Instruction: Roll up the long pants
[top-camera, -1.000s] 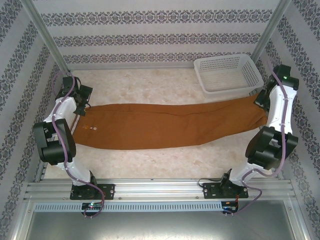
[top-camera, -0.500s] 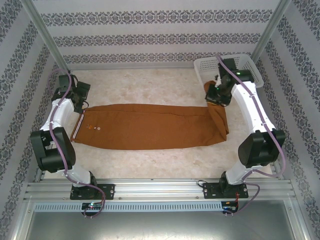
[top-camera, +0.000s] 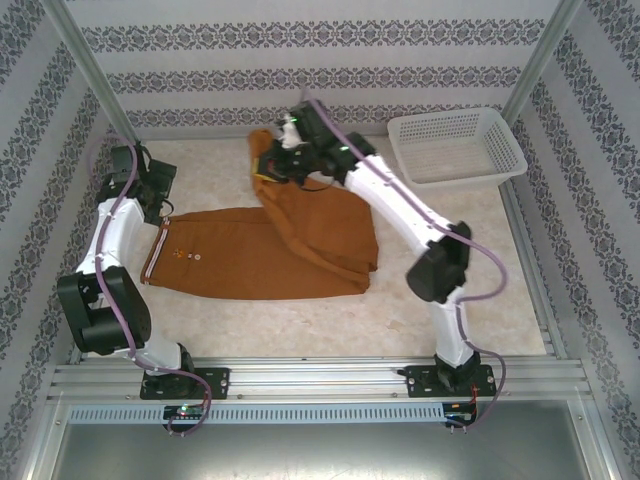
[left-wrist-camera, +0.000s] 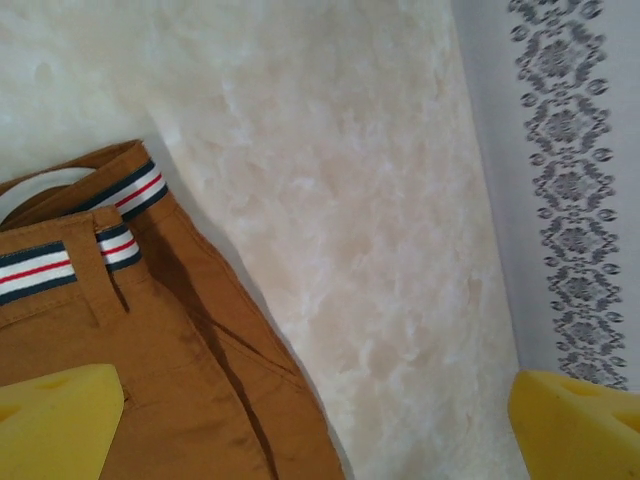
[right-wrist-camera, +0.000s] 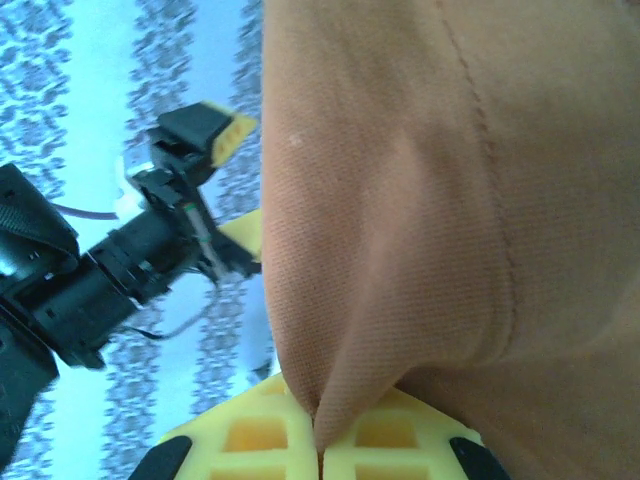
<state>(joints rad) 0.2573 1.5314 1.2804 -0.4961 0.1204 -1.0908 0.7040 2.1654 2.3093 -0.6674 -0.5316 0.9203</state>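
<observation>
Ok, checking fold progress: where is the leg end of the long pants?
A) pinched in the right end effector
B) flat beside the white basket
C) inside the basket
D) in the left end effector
A: the right end effector is shut on the long pants, cloth pinched between its yellow fingers; the left end effector stands open.

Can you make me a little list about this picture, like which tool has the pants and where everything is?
pants: long pants, rust-brown, waist end flat on the table, leg end lifted and folded back over the middle
right tool: shut on the leg end, held above the table
left tool: open, beside the striped waistband, gripping nothing
basket: white mesh basket, far right corner, apart from the pants
</observation>
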